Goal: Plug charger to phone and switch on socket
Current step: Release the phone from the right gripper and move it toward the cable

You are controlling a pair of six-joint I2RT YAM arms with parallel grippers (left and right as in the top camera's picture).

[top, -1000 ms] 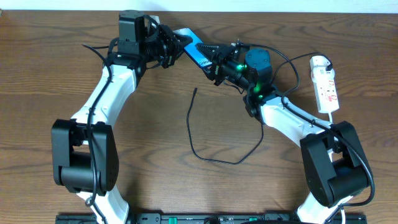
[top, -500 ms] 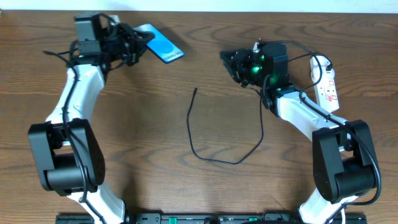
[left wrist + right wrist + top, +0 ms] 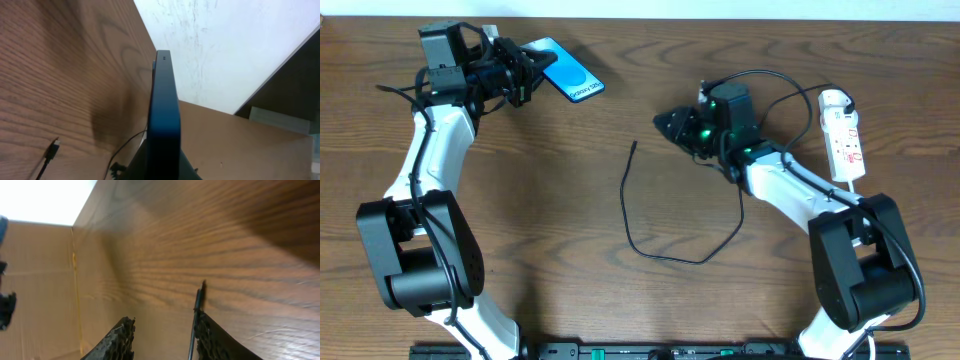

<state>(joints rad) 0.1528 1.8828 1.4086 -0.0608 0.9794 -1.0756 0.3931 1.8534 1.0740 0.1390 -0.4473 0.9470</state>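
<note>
Clamping slim blue phone [image 3: 574, 76] edge-on, left jaws; right jaws part-open, empty, over woodgrain table [image 3: 520, 200].

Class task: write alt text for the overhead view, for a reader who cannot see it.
The left hand holds the blue-screened phone at the far left of the wooden table, while the right hand hangs open near the loose tip of the black charger cable. The white power strip lies at the right edge.

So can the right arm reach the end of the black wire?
Probably yes. The right gripper is open and empty, and the charger tip lies on bare table just ahead of it, with nothing between.
</note>
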